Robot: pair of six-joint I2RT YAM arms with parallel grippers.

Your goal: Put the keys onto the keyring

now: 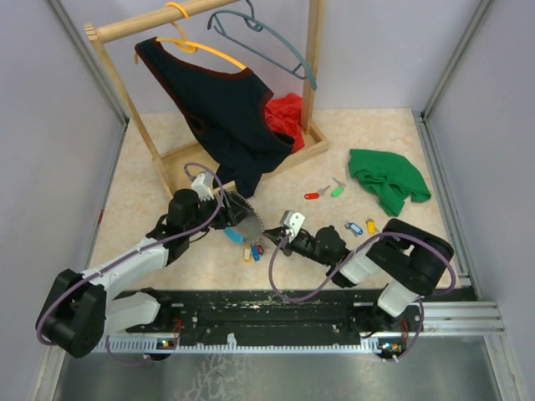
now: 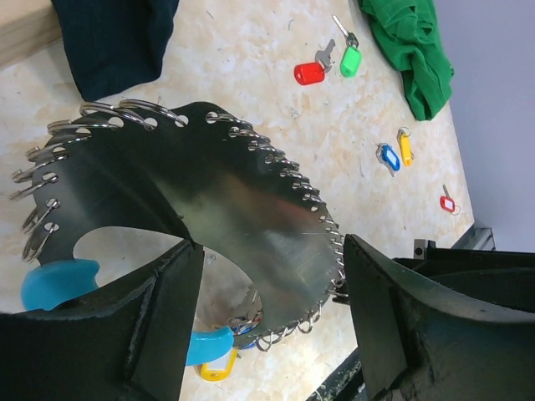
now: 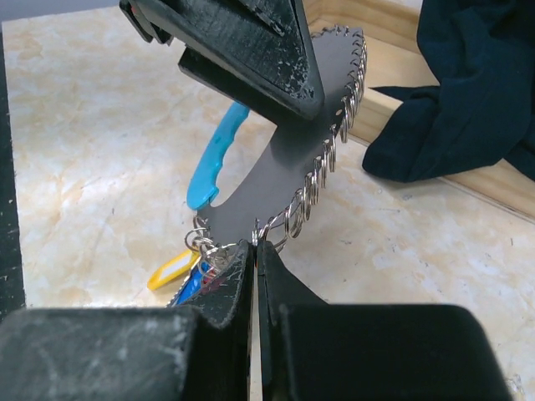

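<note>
Obs: right pincer was closed tight at the lower rim of the keyring, among its rings; whether one was nipped could not be told. The left pincer stood wide, straddling the keyring with no evident hold. The keyring sat tilted between them, mid-tabletop. Judgement: steady it first, prise one ring, then fetch the loose keys. The hung keys were partly hidden by the fingers

Shows only two bits of the keyring's blue handle beside a left gripper finger. Hides most of the keys behind the right gripper; cannot tell whether its tips pinch a ring. Crops the rack at the top.
</note>
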